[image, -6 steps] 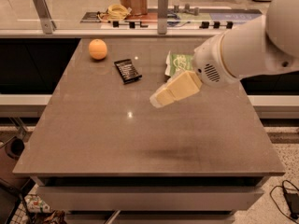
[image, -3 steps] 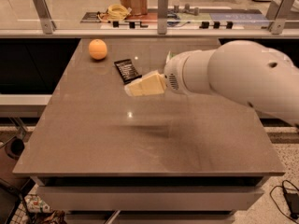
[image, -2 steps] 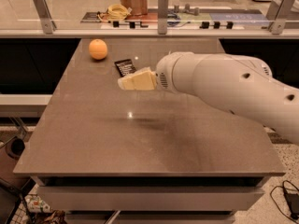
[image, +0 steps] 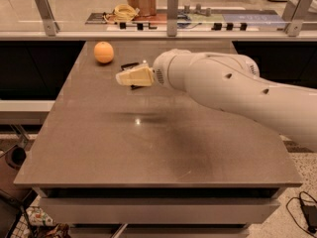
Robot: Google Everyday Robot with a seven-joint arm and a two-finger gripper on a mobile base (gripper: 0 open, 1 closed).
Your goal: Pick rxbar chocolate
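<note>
The gripper (image: 131, 77) hovered directly above the chocolate bar (image: 129, 65), which lay on the table (image: 148, 148) near the orange (image: 104, 52), largely hidden, its long axis and the gripper's opening impossible to tell.

No readable text; rxbar chocolate (image: 130, 65) mostly hidden behind gripper (image: 121, 78), nothing legible on it

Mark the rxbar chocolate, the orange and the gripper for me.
rxbar chocolate (image: 130, 65): camera view, on the dark edge that shows just above the gripper; most of the rest is hidden.
orange (image: 104, 52): camera view, middle of the fruit.
gripper (image: 121, 78): camera view, at its tip, over the bar.
</note>
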